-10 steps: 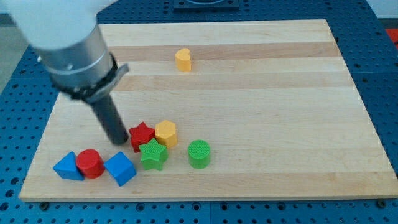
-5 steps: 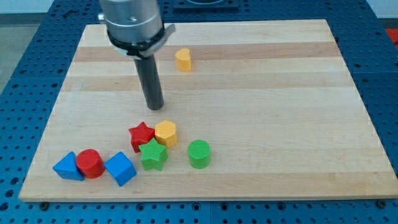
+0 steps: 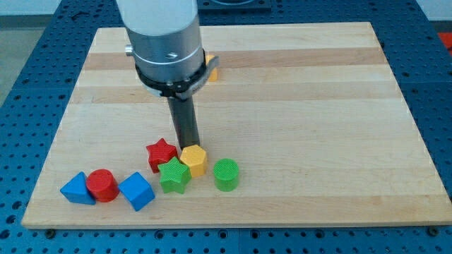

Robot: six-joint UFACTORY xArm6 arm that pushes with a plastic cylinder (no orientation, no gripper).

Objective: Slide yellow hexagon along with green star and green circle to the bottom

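The yellow hexagon (image 3: 193,160) sits low on the wooden board, touching the green star (image 3: 174,176) at its lower left. The green circle (image 3: 226,174) stands a short gap to the hexagon's lower right. My tip (image 3: 188,145) rests right against the hexagon's top edge, just right of the red star (image 3: 161,153). The rod rises from there toward the view's top.
A blue triangle (image 3: 76,190), a red cylinder (image 3: 103,185) and a blue cube (image 3: 137,191) line up at the bottom left. A yellow heart-like block (image 3: 211,68) near the top is mostly hidden behind the arm. The board's bottom edge (image 3: 233,225) is close below the blocks.
My tip swung from left of the red star up and around to the hexagon's top edge. The yellow hexagon has slid slightly down.
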